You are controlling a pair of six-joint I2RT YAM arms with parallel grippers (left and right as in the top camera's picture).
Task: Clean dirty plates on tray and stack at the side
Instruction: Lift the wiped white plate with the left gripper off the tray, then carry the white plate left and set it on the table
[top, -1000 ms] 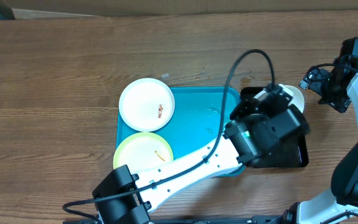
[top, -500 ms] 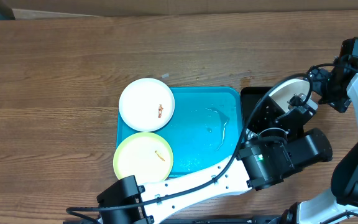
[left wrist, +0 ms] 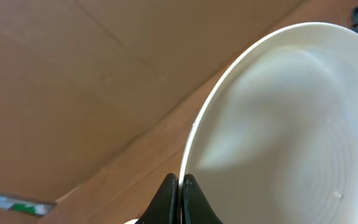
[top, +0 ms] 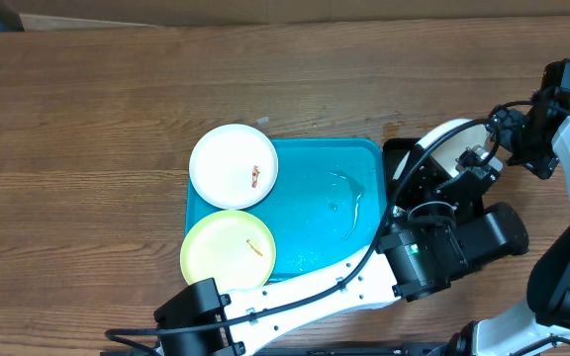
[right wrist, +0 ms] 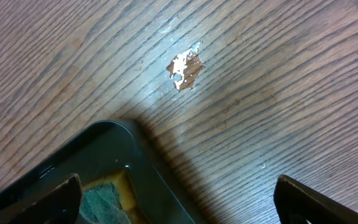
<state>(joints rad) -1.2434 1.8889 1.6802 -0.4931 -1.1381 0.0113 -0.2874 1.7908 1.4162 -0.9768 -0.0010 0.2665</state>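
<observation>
Left jaws clamped on rim of white plate [left wrist: 278,124], held over black tray [top: 396,156].
Rim sat edge-on between the closed tips, with the plate spreading up and right of them in the wrist view. Right jaws stood wide apart over the table [right wrist: 241,81] beside the black tray's corner, gripping nothing. Second white plate [top: 233,166] and yellow-green plate [top: 228,247] lay on the left side of the cyan tray [top: 325,198], both specked.
</observation>
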